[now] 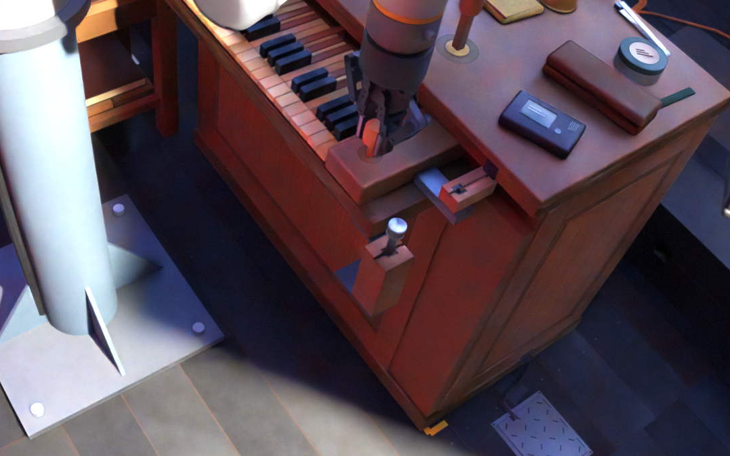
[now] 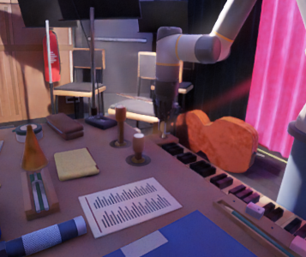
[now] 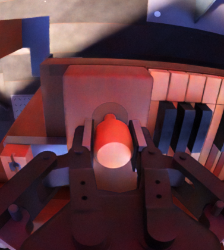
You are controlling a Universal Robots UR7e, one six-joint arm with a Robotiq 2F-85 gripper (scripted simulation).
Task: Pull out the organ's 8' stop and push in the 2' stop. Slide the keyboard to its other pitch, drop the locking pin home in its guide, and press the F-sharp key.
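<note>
The keyboard [image 1: 299, 74] [image 3: 195, 119] ends in a wooden cheek block [image 1: 393, 159] [image 3: 105, 95] with an upright orange knob [image 1: 371, 138] [image 3: 111, 143] on top, and my gripper [image 1: 381, 136] [image 2: 164, 130] [image 3: 111, 140] stands straight over the block, closed around that knob. Two stop knobs [image 2: 120, 124] [image 2: 138, 147] stand on the organ's top, the farther one taller. The locking pin [image 1: 395, 232] with its round metal head stands raised in its guide block [image 1: 384, 272] on the organ's end. A second slotted block [image 1: 467, 190] sits under the top's edge.
The robot's pedestal [image 1: 44, 170] stands on a bolted base plate left of the organ. On the organ top lie a dark device [image 1: 541, 123], a brown case [image 1: 600, 85], a tape roll [image 1: 641, 58], a sheet of music [image 2: 129, 205], a yellow cloth [image 2: 75, 163] and an orange cone.
</note>
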